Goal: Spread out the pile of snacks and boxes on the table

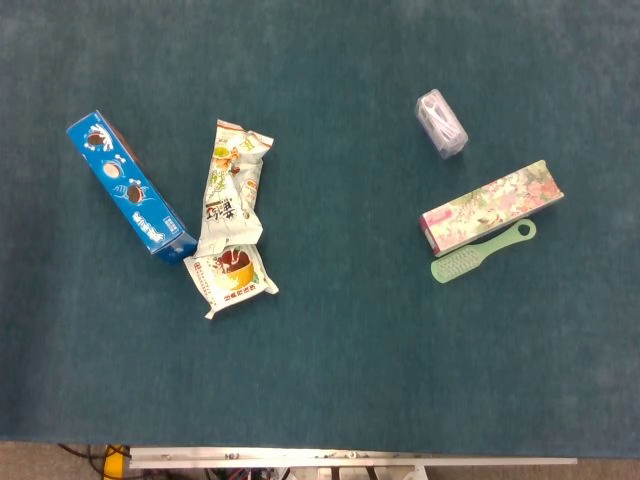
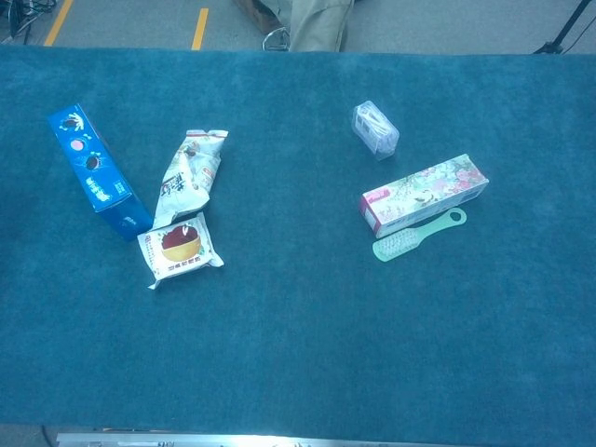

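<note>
Neither hand shows in the head view or the chest view. On the left lies a blue cookie box (image 1: 131,187) (image 2: 93,171), set diagonally. Right beside it a tall white snack bag (image 1: 233,188) (image 2: 191,174) overlaps the top edge of a small square pouch with a red picture (image 1: 232,278) (image 2: 180,246). To the right, a flowered long box (image 1: 491,207) (image 2: 424,194) lies with a green brush (image 1: 481,252) (image 2: 416,235) touching its near side. A small clear packet (image 1: 442,123) (image 2: 375,128) sits apart, further back.
The blue cloth table (image 1: 340,340) runs to a metal front edge (image 1: 350,460). In the chest view, floor with yellow lines (image 2: 200,26) and a person's legs (image 2: 317,20) show beyond the table's far edge.
</note>
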Controlling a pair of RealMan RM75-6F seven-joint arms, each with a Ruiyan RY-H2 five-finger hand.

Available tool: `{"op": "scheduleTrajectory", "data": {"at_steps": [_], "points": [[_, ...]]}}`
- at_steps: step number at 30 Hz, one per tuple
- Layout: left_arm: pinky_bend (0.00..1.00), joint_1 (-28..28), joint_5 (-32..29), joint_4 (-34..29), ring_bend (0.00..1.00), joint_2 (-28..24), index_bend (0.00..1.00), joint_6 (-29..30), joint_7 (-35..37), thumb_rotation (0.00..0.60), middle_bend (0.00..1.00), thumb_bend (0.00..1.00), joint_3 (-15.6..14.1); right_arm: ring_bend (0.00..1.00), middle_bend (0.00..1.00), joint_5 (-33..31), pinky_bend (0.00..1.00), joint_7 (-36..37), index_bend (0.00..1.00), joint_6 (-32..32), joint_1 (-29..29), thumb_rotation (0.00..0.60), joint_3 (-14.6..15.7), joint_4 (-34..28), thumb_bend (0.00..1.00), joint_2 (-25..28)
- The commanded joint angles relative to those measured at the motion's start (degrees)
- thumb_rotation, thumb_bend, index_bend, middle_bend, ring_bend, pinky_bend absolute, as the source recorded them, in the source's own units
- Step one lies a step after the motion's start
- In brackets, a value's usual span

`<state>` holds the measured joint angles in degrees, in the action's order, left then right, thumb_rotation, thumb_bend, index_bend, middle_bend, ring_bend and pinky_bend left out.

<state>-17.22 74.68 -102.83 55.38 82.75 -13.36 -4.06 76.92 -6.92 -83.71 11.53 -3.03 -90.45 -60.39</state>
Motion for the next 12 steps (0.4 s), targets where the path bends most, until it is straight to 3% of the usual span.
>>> {"op": "scheduleTrajectory", "data": {"at_steps": [1,12], "points": [[0.12,2.43,0.77,-0.05,0.00,0.19,0.04,1.99,-0.01,0.600,0.02,0.47,-0.41,0.22,0.26,0.23,0.35,0.00,0.12,-0.64,-1.23,0.600,0.33,0.41,0.15,-0.33],[0.12,6.18,1.81,0.34,0.00,0.15,0.04,3.55,1.02,0.600,0.02,0.47,0.50,0.22,0.26,0.84,0.35,-0.21,0.12,-0.21,-2.35,0.600,-0.34,-0.55,0.15,-0.01]]}}
